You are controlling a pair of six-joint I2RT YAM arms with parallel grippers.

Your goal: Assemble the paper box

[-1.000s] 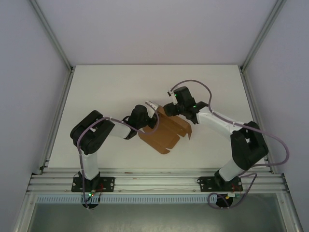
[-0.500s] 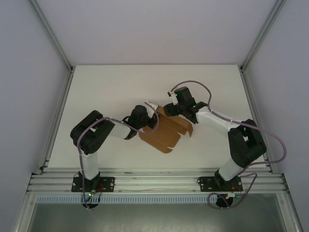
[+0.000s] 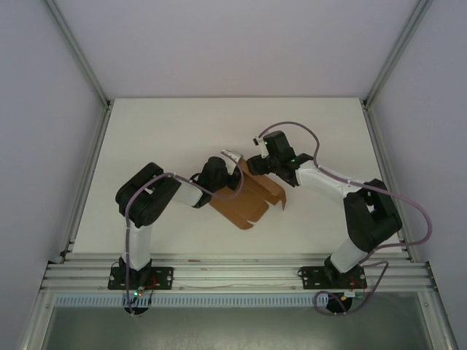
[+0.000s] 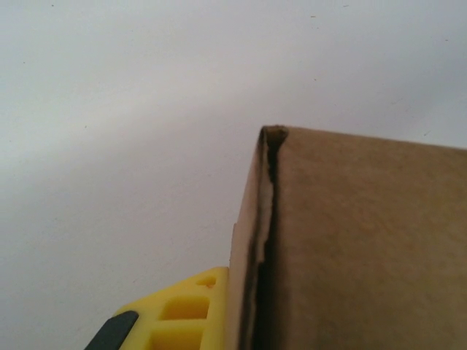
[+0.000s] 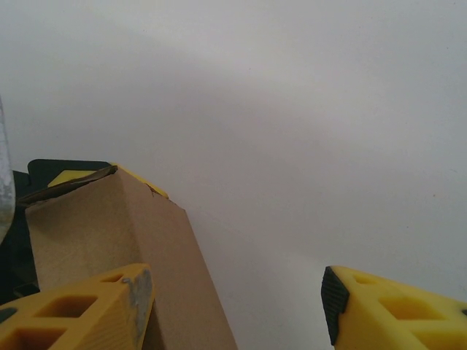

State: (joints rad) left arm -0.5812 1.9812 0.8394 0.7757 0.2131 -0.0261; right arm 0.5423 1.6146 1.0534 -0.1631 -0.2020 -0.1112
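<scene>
The paper box point(image 3: 246, 198) is a brown cardboard sheet lying mid-table with some flaps folded up. My left gripper point(image 3: 229, 157) sits at its far left corner. In the left wrist view a doubled upright cardboard wall point(image 4: 350, 248) stands against one yellow finger point(image 4: 182, 313), and the left gripper point(image 4: 248, 321) is shut on it; the other finger is hidden behind the board. My right gripper point(image 3: 260, 165) is at the box's far edge. Its jaws stand open point(image 5: 233, 292), with a cardboard wall point(image 5: 109, 226) just inside the left finger point(image 5: 87, 310).
The white table point(image 3: 182, 131) is walled by aluminium frame posts point(image 3: 80, 62) on both sides. The rail point(image 3: 233, 273) carrying both arm bases runs along the near edge. Purple cables point(image 3: 306, 135) loop off each arm.
My left arm's elbow has swung right and forward while the gripper keeps its hold. The right gripper's jaws have narrowed a little, and the box's right flap has shifted slightly left.
</scene>
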